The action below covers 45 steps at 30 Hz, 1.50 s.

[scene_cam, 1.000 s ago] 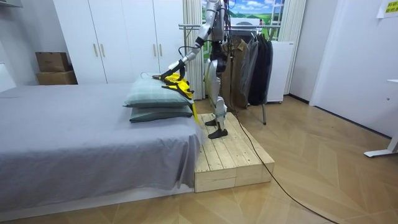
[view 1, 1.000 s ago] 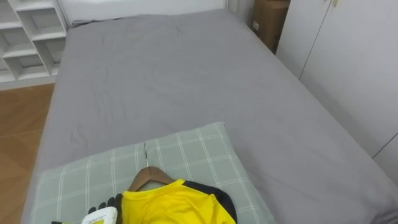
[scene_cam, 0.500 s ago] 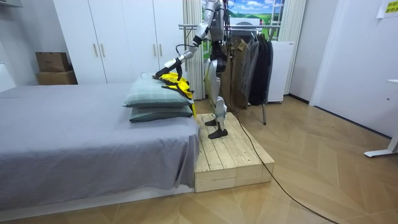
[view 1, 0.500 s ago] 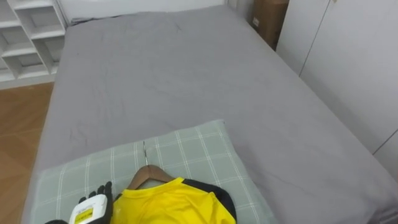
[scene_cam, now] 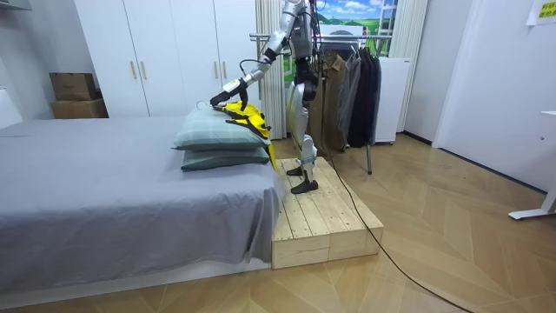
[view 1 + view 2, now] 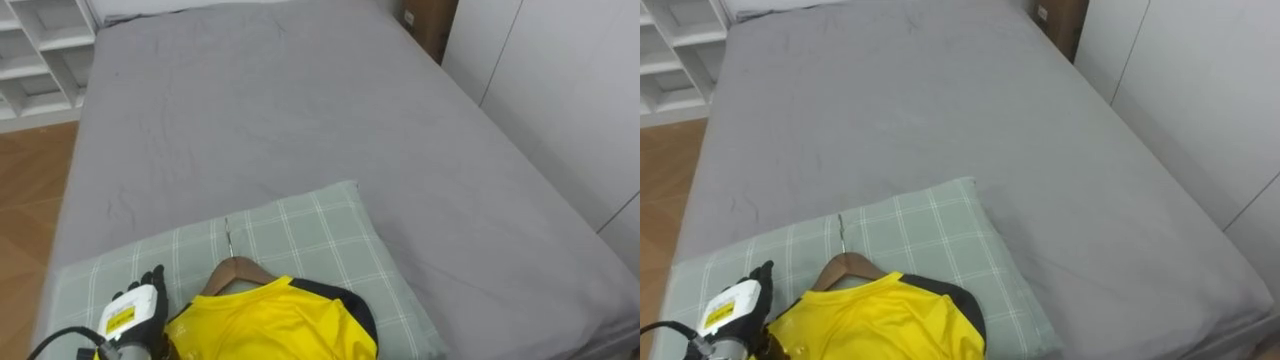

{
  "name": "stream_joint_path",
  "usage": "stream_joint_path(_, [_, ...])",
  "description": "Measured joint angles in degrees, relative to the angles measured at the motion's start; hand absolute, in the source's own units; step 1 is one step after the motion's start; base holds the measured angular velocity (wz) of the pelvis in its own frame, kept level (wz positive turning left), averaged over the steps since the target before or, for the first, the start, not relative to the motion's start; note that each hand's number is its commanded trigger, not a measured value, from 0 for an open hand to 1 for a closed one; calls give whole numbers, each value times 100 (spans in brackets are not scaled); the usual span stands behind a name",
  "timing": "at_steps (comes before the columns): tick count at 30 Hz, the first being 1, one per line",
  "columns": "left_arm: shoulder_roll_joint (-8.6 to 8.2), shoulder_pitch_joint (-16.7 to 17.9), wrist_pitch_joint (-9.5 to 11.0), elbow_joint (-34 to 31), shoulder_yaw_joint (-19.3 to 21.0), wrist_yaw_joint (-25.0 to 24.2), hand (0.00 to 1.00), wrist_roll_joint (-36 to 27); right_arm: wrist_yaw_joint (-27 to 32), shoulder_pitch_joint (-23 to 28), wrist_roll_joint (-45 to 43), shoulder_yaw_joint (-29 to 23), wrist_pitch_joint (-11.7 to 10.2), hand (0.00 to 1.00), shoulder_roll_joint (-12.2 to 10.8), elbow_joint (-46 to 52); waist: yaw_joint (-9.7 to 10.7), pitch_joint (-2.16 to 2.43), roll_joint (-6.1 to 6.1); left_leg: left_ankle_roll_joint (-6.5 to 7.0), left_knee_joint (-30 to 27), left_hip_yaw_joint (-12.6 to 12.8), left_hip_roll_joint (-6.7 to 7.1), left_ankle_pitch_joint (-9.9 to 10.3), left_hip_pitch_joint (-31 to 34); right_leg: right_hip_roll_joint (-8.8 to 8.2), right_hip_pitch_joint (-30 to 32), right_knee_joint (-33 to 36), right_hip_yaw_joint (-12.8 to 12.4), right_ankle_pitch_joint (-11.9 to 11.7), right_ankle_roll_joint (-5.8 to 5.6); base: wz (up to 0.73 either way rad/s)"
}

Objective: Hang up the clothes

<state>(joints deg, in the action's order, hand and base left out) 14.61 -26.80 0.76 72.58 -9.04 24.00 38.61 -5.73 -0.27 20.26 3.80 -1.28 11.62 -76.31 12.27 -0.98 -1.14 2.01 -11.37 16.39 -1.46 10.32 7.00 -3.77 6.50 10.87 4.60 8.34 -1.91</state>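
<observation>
A yellow shirt with dark trim lies on a wooden hanger, whose metal hook points up the bed. Both rest on a green checked pillow at the near end of the bed. My left hand hovers just left of the shirt's shoulder, fingers fairly straight and holding nothing. In the room view I stand on a wooden platform beside the bed, with the left hand reaching over the pillows and the shirt.
The grey bed stretches away ahead. White shelves stand at the far left and a cardboard box at the far right. Behind me, a rack of dark clothes stands next to white wardrobes.
My left hand has lifted and moved left, away from the shirt's shoulder and out over the pillow. The shirt and hanger have stayed put.
</observation>
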Motion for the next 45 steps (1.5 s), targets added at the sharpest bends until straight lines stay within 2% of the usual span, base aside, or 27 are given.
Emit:
stream_joint_path(2, [4,-97,6,99,3,-51,0,-92,6,-48,-3,3,-5,0,-4,-4,0,-11,13,0,-7,24,0,0,42,-2,56,7,-21,0,0,-5])
stream_joint_path(9, [3,-101,20,106,-2,-232,0,-206,27,-81,-21,64,-1,0,-16,-5,0,-55,94,-1,5,70,-1,0,47,-1,95,14,-73,0,-1,-4])
stream_joint_path(21, [-22,-101,-51,304,-28,-731,0,-204,-144,-92,-54,170,8,0,-12,-5,13,-48,132,0,-4,54,0,-1,73,-6,126,25,-71,-9,-9,0])
stream_joint_path(28, [-136,-100,-80,455,-46,-950,0,-206,-153,-159,-54,225,9,0,-17,-3,11,-63,155,5,-12,65,3,-4,38,-7,125,84,-115,-9,-10,0])
stream_joint_path(35, [-216,-97,-146,474,-140,-944,2,-201,-116,-201,-54,297,11,0,-16,1,1,-65,158,16,-1,66,11,-10,25,-8,124,90,-125,-14,-18,0])
stream_joint_path(36, [-221,-96,-156,474,-140,-941,60,-201,-115,-201,-53,300,11,0,-16,1,1,-65,158,16,0,66,11,-10,25,-8,124,89,-125,-14,-17,0])
stream_joint_path(37, [-231,-97,-170,474,-141,-937,80,-201,-112,-199,-57,307,11,0,-16,1,2,-65,158,16,1,67,12,-11,25,-8,124,89,-126,-14,-18,0])
stream_joint_path(38, [-237,-96,-178,474,-143,-929,91,-201,-104,-198,-63,316,11,0,-17,1,1,-65,158,16,2,67,12,-11,25,-8,125,87,-126,-14,-18,0])
stream_joint_path(39, [-238,-97,-181,474,-143,-923,100,-201,-98,-198,-70,333,12,0,-17,1,2,-65,158,16,3,68,13,-11,25,-8,125,87,-126,-14,-18,0])
stream_joint_path(42, [-216,-106,-186,455,-139,-814,100,-208,-70,-209,-130,341,12,0,-17,2,1,-63,159,16,2,68,13,-11,24,-9,125,87,-127,-13,-18,0])
stream_joint_path(45, [-101,-181,-185,433,-136,-688,100,-265,-71,-212,-130,341,15,0,-17,2,0,-62,159,16,0,68,13,-11,13,-10,114,88,-128,-13,-18,0])
